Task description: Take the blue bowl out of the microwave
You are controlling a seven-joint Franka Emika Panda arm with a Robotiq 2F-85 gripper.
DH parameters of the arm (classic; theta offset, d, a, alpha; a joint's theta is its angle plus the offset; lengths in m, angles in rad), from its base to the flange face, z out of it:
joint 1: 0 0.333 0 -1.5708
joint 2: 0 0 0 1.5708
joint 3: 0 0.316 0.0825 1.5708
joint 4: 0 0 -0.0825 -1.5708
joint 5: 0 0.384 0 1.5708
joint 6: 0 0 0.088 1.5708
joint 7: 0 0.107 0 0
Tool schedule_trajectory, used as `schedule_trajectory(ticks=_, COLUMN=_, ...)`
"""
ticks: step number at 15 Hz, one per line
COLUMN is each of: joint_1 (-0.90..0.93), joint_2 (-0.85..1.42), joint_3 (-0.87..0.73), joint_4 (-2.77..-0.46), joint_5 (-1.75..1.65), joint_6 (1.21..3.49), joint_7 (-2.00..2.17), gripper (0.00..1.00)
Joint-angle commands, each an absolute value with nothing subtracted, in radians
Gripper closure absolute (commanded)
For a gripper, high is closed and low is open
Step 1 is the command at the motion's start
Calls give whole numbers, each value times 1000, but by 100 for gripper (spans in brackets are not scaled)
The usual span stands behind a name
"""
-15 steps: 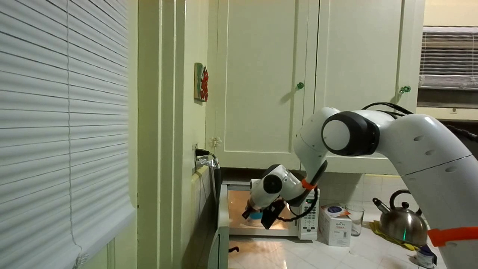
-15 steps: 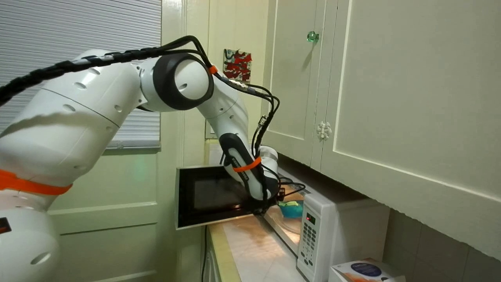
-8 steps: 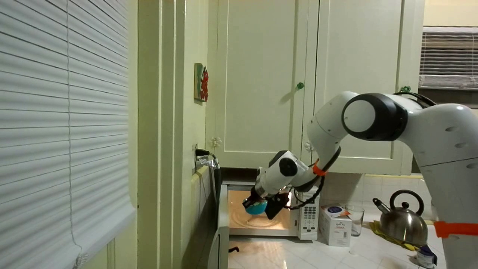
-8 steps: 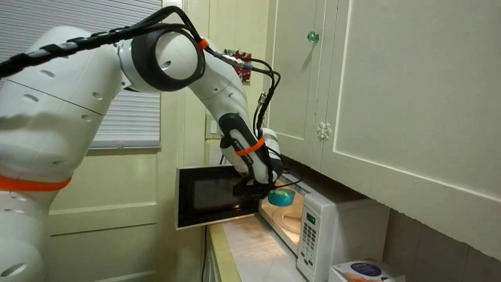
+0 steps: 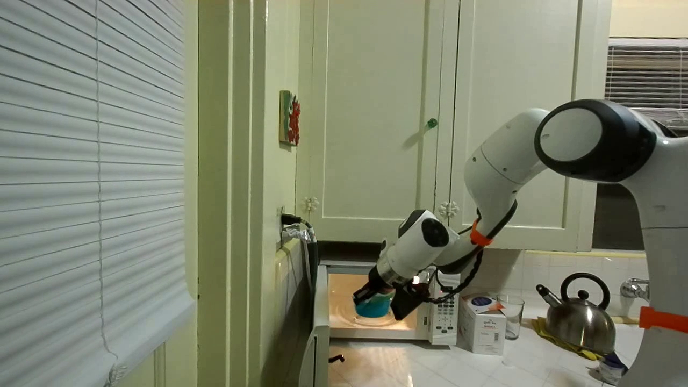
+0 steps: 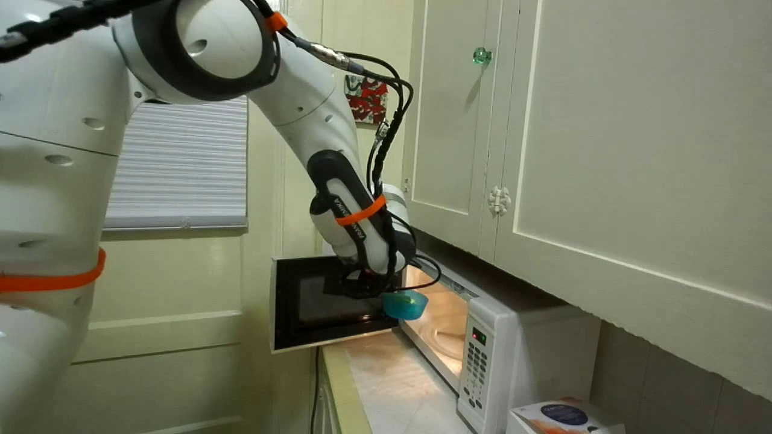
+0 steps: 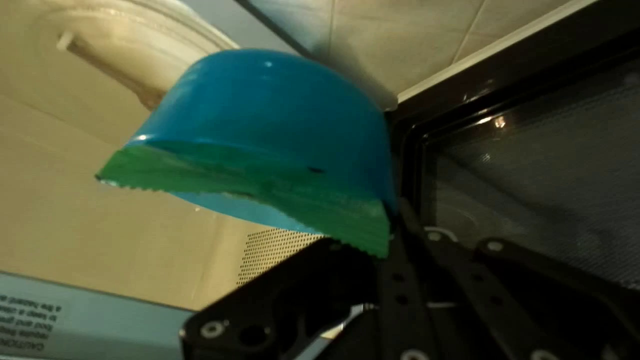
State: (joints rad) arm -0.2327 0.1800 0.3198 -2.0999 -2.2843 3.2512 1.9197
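In an exterior view, the gripper (image 6: 382,292) holds the blue bowl (image 6: 408,306) at the lit microwave (image 6: 497,340). Its door (image 6: 329,304) stands open at left.

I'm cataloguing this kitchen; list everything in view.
microwave: 1, white, on counter
counter: 1, white, under microwave
bowl: 1, blue, at microwave's opening
wrapper: 1, green, in bowl
carton: 1, white, beside microwave
glass: 1, clear, beside carton
kettle: 1, silver, on cloth
cloth: 1, yellow, under kettle
container: 1, white-blue, near kettle
cabinet doors: 2, cream, above microwave
painting: 1, mostly red, beside cabinet doors
blinds: 2, white, at opposite sides
robot arm: 1, mostly white, at microwave
jaws: 1 pair, black, closed on bowl
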Motion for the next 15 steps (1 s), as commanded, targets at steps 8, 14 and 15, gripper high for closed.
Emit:
schedule_trajectory(ticks=8, joint_1=-362, joint_2=-246, joint_3=300, joint_4=-2664, joint_5=-2268, joint_6=3158, joint_7=2132, gripper=99)
schedule_trajectory(ticks=14, joint_1=-428, joint_2=-280, joint_3=226, joint_4=-2763, joint_5=-2282, joint_6=3099, joint_7=2083, gripper=96)
schedule_trajectory(ticks=15, joint_1=-445, joint_2=-293, joint_3=208, joint_4=-2782, joint_5=-2283, joint_6=3083, joint_7=2080, gripper=96)
